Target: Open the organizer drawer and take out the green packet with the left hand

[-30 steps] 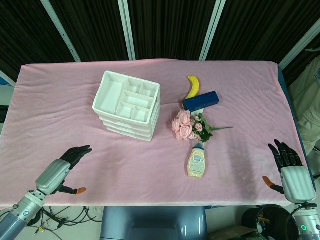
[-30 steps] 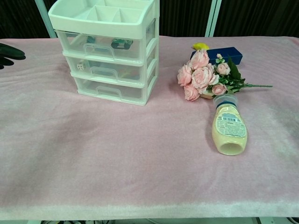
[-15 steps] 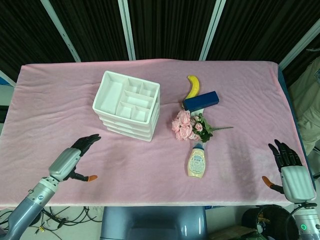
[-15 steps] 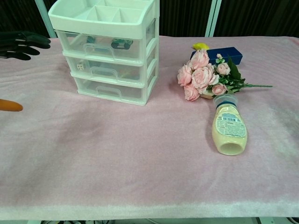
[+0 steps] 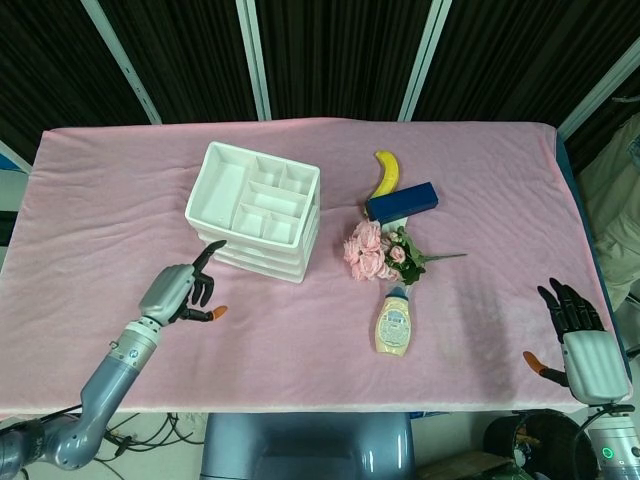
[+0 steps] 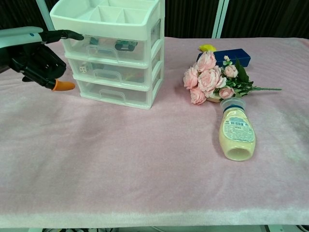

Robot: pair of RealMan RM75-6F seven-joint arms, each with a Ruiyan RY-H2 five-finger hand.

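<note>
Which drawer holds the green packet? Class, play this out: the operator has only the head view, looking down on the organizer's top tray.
Observer: In the chest view, a green thing shows through the clear front of the top drawer, right of its handle.
Operator: Is that drawer open?
Observer: No. All three drawers sit flush in the organizer.
Operator: Where is the left hand against it?
Observer: The left hand is at the left edge of the organizer's front. One finger points at the top drawer's upper corner. I cannot tell if it touches.
</note>
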